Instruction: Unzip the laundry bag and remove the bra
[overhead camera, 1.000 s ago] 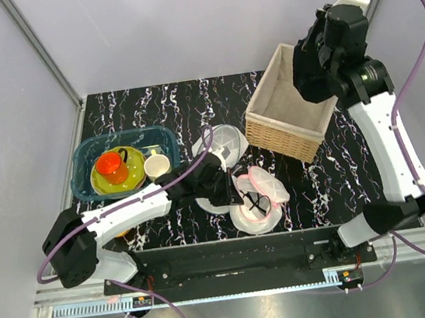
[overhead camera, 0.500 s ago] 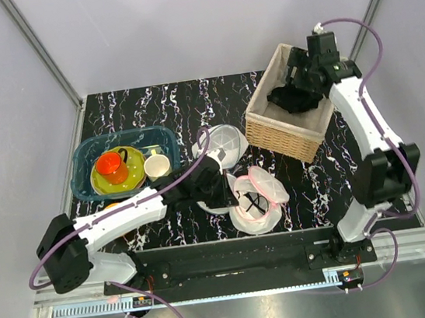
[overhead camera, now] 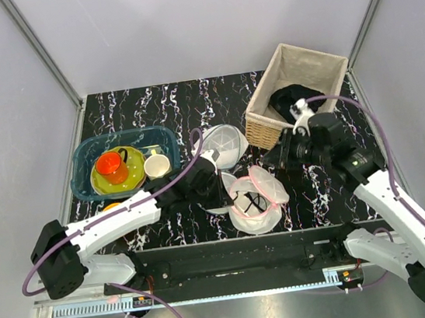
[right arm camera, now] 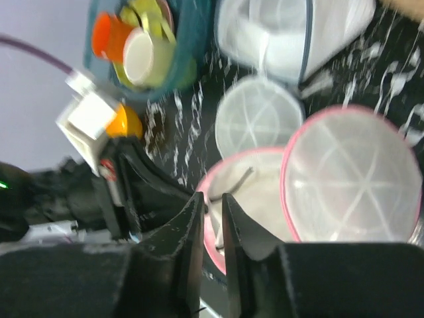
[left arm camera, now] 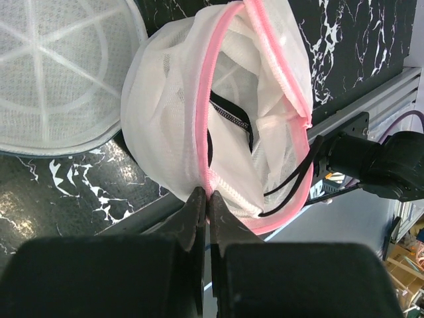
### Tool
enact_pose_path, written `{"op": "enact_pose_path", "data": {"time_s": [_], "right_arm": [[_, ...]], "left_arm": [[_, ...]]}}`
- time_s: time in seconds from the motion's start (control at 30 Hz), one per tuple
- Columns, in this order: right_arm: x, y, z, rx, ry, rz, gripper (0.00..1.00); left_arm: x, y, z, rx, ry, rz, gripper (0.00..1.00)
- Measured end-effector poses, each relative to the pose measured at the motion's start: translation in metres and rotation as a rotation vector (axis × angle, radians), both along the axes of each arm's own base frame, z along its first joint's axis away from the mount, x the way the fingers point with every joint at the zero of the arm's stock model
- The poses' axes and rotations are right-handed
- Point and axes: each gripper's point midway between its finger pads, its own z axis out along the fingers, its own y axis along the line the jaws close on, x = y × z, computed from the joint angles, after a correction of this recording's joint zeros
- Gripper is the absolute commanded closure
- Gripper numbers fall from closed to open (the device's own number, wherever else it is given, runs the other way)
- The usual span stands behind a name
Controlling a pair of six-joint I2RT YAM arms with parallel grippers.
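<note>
Since the right arm has swung back, the wicker basket [overhead camera: 266, 131] holds a black garment [overhead camera: 289, 99], probably the bra. Just front-left of the basket, the laundry bag [overhead camera: 253, 215] gapes unzipped, its rim pinched by the left gripper [left arm camera: 206, 199]. The right gripper [right arm camera: 212, 202] is slightly apart and empty.

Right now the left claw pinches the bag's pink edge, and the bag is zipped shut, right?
The bag is open, not zipped shut: the left wrist view looks straight inside it. The left claw does pinch its pink edge.
</note>
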Motion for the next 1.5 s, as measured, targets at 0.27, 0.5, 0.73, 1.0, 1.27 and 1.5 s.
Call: {"op": "enact_pose_path", "data": {"time_s": [0.27, 0.5, 0.73, 1.0, 1.27, 1.5], "right_arm": [[-0.056, 0.021, -0.056, -0.032, 0.170, 0.199, 0.45], [-0.082, 0.034, -0.088, -0.071, 0.277, 0.294, 0.39], [-0.097, 0.040, -0.112, -0.087, 0.361, 0.317, 0.28], [-0.105, 0.056, -0.132, -0.133, 0.410, 0.370, 0.35], [-0.113, 0.067, -0.151, -0.194, 0.451, 0.398, 0.27], [-0.108, 0.068, -0.173, -0.273, 0.481, 0.362, 0.36]], "left_arm": [[-0.002, 0.004, 0.001, 0.005, 0.014, 0.027, 1.00], [-0.005, 0.005, -0.001, 0.013, 0.027, 0.035, 1.00], [-0.007, 0.003, -0.002, 0.014, 0.030, 0.034, 1.00], [-0.011, 0.002, -0.006, 0.027, 0.038, 0.022, 1.00], [-0.011, 0.004, -0.008, 0.040, 0.032, 0.026, 1.00], [-0.010, 0.002, -0.013, 0.051, 0.042, 0.026, 1.00]]}}
